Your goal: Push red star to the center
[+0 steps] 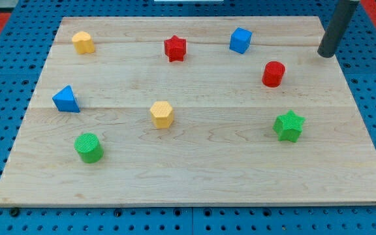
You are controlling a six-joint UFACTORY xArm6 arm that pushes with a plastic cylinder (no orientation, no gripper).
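Observation:
The red star [174, 48] lies on the wooden board [194, 163] near the view's top, a little left of the middle. My tip [326, 55] rests at the view's top right, near the board's right edge. It is far to the right of the red star, with the blue cube [240, 40] and the red cylinder [273, 74] between them. The tip touches no block.
A yellow block [82, 42] sits at the top left, a blue triangle [65, 99] at the left, a green cylinder [89, 147] at the lower left, a yellow hexagon [162, 114] near the middle, a green star [288, 126] at the right.

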